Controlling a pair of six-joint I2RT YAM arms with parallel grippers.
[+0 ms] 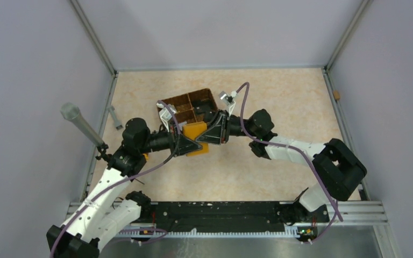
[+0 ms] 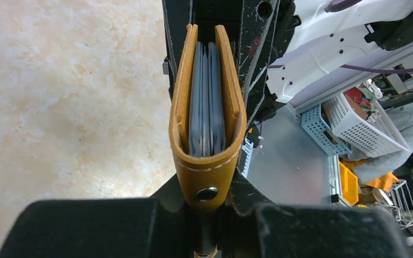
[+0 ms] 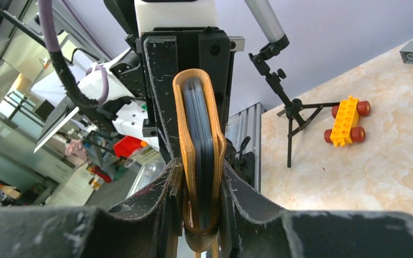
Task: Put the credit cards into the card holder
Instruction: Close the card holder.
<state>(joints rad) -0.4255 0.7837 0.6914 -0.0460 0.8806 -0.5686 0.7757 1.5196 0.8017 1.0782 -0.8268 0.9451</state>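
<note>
Both arms are meeting in the middle right now, and the card holder [image 1: 196, 134] hangs between them, up off the counter [image 1: 279, 91], just in front of the brown divided basket [image 1: 191, 107]. The left gripper [image 2: 207, 207] has its jaws clenched on the end with the dark stud. The right gripper [image 3: 201, 215] has its jaws pinched on the opposite end, so the wallet is clamped from both sides, edge-on to each wrist camera.

Looking down the fold from the left wrist, the holder's own plastic sleeves sit inside, grey edges packed between the two orange flaps. The right wrist view agrees: dark sleeve edges tucked within the leather.

My read is that we are early in the job. I see only sleeves in the holder, and from overhead I spot no loose card on the counter, though the arms hide part of the basket, so I can't rule one out there. What's left, I'd guess, is passing the holder across and putting the cards in.

The count: one card holder. Sleeves, I make out at least three edges, possibly four; they sit too tight to be sure. One basket. One yellow toy block [image 3: 347, 121] with red wheels off to the side, well apart.
</note>
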